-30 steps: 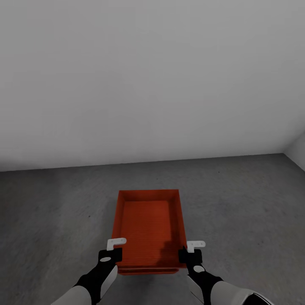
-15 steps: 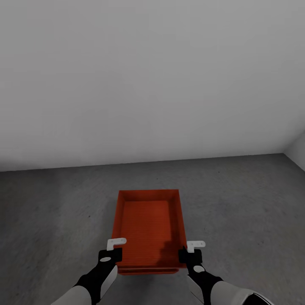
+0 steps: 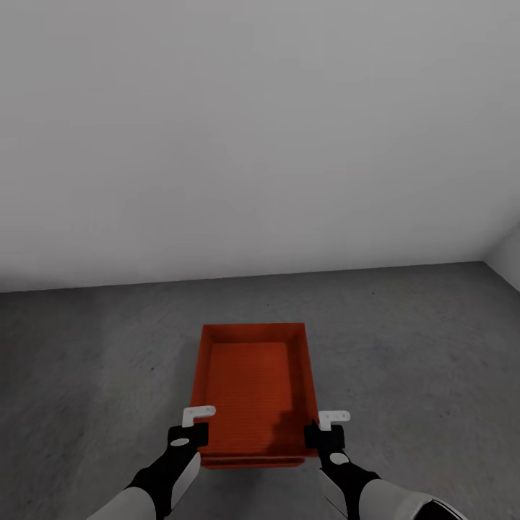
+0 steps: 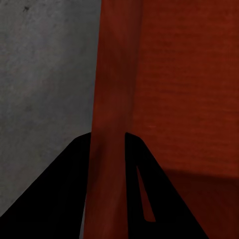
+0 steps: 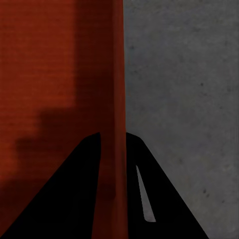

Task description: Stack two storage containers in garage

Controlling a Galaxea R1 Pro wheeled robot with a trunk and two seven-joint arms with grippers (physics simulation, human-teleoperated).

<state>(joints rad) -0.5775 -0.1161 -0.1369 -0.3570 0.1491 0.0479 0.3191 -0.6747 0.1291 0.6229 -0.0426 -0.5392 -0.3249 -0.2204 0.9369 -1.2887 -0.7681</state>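
An orange-red storage container [image 3: 253, 383], open-topped and empty, sits low over the dark grey garage floor [image 3: 412, 347] in the head view. A second orange edge [image 3: 253, 462] shows just under its near rim; whether that is the other container I cannot tell. My left gripper [image 3: 193, 433] is shut on the container's left wall near the front corner, and my right gripper [image 3: 318, 435] is shut on its right wall. In the left wrist view the thin wall [image 4: 107, 99] runs between the black fingers [image 4: 64, 189]. The right wrist view shows the same with the wall [image 5: 117, 89] and the floor [image 5: 189, 99] beside it.
A plain white-grey wall [image 3: 253, 144] stands behind the container, meeting a side wall [image 3: 509, 253] at the far right corner. Bare concrete floor spreads to the left [image 3: 87, 361] and right of the container.
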